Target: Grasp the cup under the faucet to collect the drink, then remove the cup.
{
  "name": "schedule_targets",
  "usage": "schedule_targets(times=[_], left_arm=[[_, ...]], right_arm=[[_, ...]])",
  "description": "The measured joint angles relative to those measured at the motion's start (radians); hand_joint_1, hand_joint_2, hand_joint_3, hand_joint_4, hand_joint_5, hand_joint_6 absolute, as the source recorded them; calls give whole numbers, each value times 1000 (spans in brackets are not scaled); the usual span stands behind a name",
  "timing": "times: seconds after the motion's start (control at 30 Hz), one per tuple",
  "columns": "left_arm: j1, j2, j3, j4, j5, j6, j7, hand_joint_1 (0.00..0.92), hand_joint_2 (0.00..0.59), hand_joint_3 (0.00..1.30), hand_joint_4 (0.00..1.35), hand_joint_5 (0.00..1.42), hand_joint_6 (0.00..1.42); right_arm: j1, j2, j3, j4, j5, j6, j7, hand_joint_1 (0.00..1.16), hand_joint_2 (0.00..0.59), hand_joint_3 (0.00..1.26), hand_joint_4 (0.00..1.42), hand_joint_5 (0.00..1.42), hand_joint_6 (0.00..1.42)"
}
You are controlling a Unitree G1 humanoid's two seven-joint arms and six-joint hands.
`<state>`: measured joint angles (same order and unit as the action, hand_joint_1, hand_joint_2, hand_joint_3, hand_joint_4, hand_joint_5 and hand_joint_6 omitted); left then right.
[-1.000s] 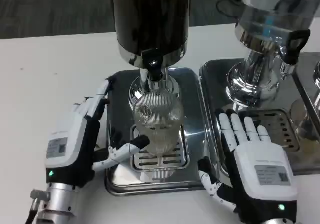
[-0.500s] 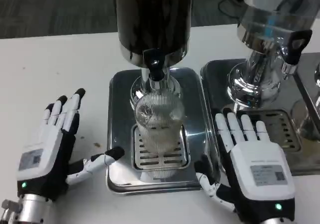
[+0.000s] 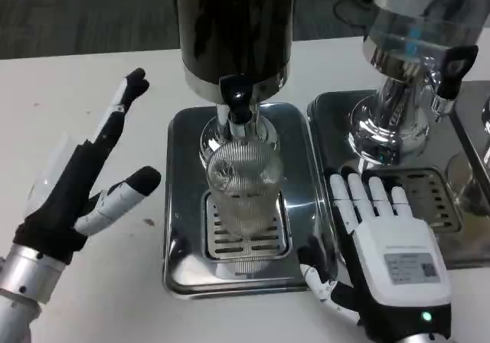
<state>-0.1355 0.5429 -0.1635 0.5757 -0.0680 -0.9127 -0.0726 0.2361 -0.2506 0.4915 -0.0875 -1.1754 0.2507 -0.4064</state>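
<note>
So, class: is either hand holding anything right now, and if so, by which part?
Nothing is held. The left hand is open, apart from the cup. The right hand lies flat and open beside the tray.

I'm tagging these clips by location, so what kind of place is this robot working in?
Probably a self-serve drink station set up on a white table: a dark beverage dispenser with a faucet, a ribbed clear cup on a steel drip tray, and a second dispenser alongside.

The cup [image 3: 243, 197] is clear, ribbed plastic — glossy. Beneath it, the tray [image 3: 181, 205] looks like polished mirror-bright metal, as does the faucet [image 3: 237, 109] above. My right hand [image 3: 383, 243] (beside the tray) wears smooth matt white plastic.
</note>
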Motion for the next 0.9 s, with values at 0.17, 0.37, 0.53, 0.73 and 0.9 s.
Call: schedule_targets(times=[0.17,0.37,0.53,0.73,0.9], left_arm=[[0,-33,29,-88,-131,9,-186,0,4,0,0,0,0],[9,-61,49,-201,-171,71,-320,0,6,0,0,0,0],[6,-102,62,-250,-169,111,-377,0,11,0,0,13,3],[4,-137,72,-274,-167,137,-429,0,28,0,0,108,78],[4,-140,87,-283,-142,142,-432,0,54,11,0,157,115]], right_arm=[[4,1,-4,0,4,1,0,294,361,0,0,0,0],[4,1,-7,-1,16,-1,0,298,361,0,0,0,0],[4,3,-7,-2,21,1,0,300,361,0,0,0,0],[4,6,-8,-2,24,2,0,301,361,0,0,0,0],[4,7,-9,-2,27,2,0,302,362,0,0,0,1]])
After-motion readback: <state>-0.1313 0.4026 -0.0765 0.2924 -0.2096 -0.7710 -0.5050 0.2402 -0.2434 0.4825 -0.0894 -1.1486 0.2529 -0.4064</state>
